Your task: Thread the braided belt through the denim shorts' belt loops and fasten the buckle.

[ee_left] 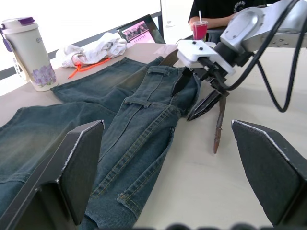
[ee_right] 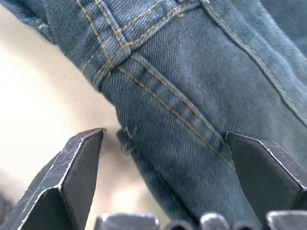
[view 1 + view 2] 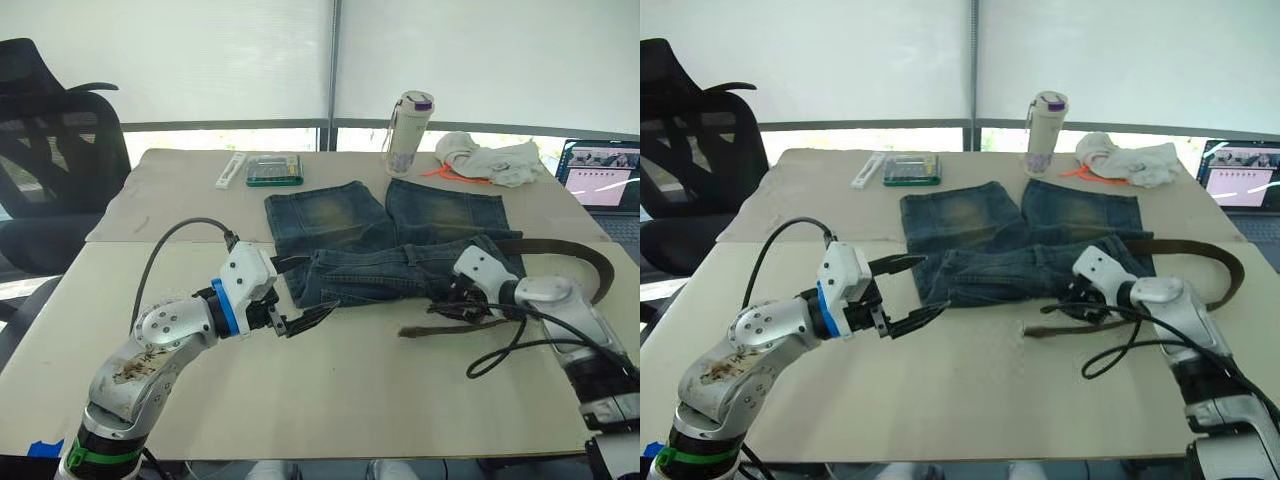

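Note:
The denim shorts (image 3: 390,235) lie flat on the middle of the table, waistband toward me. The braided belt (image 3: 560,248) curves out from the shorts' right side and back along the near edge, its free end (image 3: 425,328) lying on the table. The buckle is hidden. A belt loop (image 1: 157,71) shows on the waistband. My left gripper (image 3: 932,283) stands open at the waistband's left end, touching nothing. My right gripper (image 3: 450,300) is open at the right end, low over the denim (image 2: 192,96) and just beside the strap.
A bottle (image 3: 407,130), a white cloth (image 3: 490,158), a green box (image 3: 274,168) and a white bar (image 3: 231,169) sit at the table's back. A laptop (image 3: 600,175) is far right, a black chair (image 3: 50,150) far left. A black cable (image 3: 500,350) loops by my right arm.

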`<state>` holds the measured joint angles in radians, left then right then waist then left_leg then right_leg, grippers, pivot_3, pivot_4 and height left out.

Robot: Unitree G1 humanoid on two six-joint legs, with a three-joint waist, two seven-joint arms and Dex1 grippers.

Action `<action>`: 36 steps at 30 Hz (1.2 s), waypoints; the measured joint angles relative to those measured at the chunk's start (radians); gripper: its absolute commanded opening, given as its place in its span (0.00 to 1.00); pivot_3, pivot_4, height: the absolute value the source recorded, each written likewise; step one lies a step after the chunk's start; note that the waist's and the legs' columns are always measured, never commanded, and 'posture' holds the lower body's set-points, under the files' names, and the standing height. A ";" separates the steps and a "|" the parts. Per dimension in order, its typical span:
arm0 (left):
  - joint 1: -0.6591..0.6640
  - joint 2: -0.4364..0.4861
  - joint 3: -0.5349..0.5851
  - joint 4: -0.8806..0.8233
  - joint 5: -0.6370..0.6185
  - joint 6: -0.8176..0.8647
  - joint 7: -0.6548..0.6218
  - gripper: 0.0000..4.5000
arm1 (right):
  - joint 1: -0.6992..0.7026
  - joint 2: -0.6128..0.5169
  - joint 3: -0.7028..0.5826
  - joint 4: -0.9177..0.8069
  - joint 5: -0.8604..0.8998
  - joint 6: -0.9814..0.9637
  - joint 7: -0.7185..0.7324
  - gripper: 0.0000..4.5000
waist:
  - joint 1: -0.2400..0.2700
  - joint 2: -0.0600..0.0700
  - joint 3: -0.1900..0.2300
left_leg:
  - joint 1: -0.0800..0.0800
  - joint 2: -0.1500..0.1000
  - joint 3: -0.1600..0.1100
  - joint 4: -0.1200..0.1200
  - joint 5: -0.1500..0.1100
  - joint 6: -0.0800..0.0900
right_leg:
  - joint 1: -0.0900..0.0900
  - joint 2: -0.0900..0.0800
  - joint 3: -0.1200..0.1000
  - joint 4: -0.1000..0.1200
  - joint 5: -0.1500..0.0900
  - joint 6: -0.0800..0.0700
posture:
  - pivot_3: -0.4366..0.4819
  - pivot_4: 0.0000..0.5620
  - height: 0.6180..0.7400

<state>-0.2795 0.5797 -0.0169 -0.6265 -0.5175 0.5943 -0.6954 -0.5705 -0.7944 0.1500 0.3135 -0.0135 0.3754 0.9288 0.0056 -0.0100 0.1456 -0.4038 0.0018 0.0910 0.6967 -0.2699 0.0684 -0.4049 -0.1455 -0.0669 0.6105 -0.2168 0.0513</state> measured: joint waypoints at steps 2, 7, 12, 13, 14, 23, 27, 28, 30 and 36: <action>0.001 0.005 0.000 -0.001 -0.001 0.002 0.000 1.00 | -0.032 0.020 0.001 0.045 -0.003 0.011 0.005 0.80 | 0.000 0.000 0.000 | 0.000 0.000 0.000 0.000 0.000 0.000 | 0.000 0.000 0.000 0.000 0.000 0.000 | 0.48 0.27 0.97; 0.004 0.022 -0.005 -0.020 -0.010 0.014 -0.008 1.00 | -0.066 0.032 -0.001 0.066 0.014 0.111 0.051 0.43 | 0.003 0.000 0.000 | 0.000 0.000 0.000 0.000 0.000 0.000 | 0.000 0.000 0.000 0.000 0.000 0.000 | 0.48 0.27 0.97; 0.019 0.062 -0.006 -0.049 -0.039 0.028 -0.037 1.00 | -0.001 -0.038 -0.012 -0.085 0.061 0.229 0.116 0.04 | 0.008 0.000 0.000 | -0.001 0.000 -0.001 0.000 0.000 0.000 | 0.000 0.000 -0.001 0.000 0.000 0.000 | 0.48 0.27 0.97; 0.020 0.068 -0.006 -0.050 -0.039 0.029 -0.042 1.00 | 0.018 -0.046 -0.017 -0.124 0.076 0.262 0.121 0.01 | 0.008 0.000 0.000 | -0.001 0.000 -0.001 0.000 0.000 0.000 | 0.000 0.000 -0.001 0.000 0.000 0.000 | 0.48 0.27 0.97; 0.021 0.075 -0.008 -0.051 -0.039 0.029 -0.047 1.00 | 0.042 -0.049 -0.027 -0.171 0.087 0.302 0.123 0.01 | 0.008 0.000 0.000 | -0.001 0.000 -0.001 0.000 0.000 0.000 | 0.000 0.000 -0.001 0.000 0.000 0.000 | 0.48 0.27 0.97; 0.030 0.109 -0.049 -0.067 -0.042 0.028 -0.108 1.00 | 0.250 -0.097 -0.111 -0.636 0.252 0.712 0.072 0.01 | 0.014 0.000 0.000 | -0.002 0.000 -0.002 0.000 0.000 0.000 | 0.000 0.000 -0.001 0.000 0.000 0.000 | 0.48 0.27 0.97; 0.030 0.111 -0.050 -0.068 -0.046 0.028 -0.119 1.00 | 0.303 -0.110 -0.156 -0.720 0.306 0.778 0.048 0.01 | 0.014 0.000 0.000 | -0.002 -0.001 -0.002 0.000 -0.001 0.001 | 0.000 -0.001 0.000 0.000 0.000 0.000 | 0.48 0.27 0.97; 0.030 0.111 -0.050 -0.068 -0.048 0.028 -0.122 1.00 | 0.309 -0.112 -0.164 -0.727 0.313 0.786 0.042 0.01 | 0.014 0.000 0.000 | -0.001 -0.001 -0.002 0.000 -0.001 0.001 | 0.000 -0.001 0.000 0.000 0.000 0.000 | 0.48 0.27 0.97; 0.030 0.115 -0.050 -0.068 -0.054 0.028 -0.126 1.00 | 0.315 -0.122 -0.172 -0.737 0.317 0.785 0.027 0.01 | 0.015 0.000 0.000 | -0.001 -0.001 -0.003 0.000 -0.001 0.001 | 0.000 -0.001 0.000 0.000 0.000 0.000 | 0.48 0.27 0.97; 0.029 0.139 -0.058 -0.070 -0.071 0.028 -0.154 1.00 | 0.357 -0.204 -0.248 -0.736 0.367 0.694 0.070 0.50 | 0.021 -0.001 0.000 | -0.002 -0.002 -0.004 0.000 -0.001 0.001 | 0.000 -0.001 -0.001 -0.001 0.000 0.001 | 0.48 0.27 0.97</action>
<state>-0.2501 0.7187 -0.0745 -0.6962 -0.5886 0.6224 -0.8494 -0.2135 -0.9979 -0.0977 -0.4225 0.3534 1.0699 0.9987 0.0263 -0.0106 0.1460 -0.4055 0.0002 0.0873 0.6971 -0.2706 0.0692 -0.4046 -0.1461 -0.0676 0.6100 -0.2172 0.0520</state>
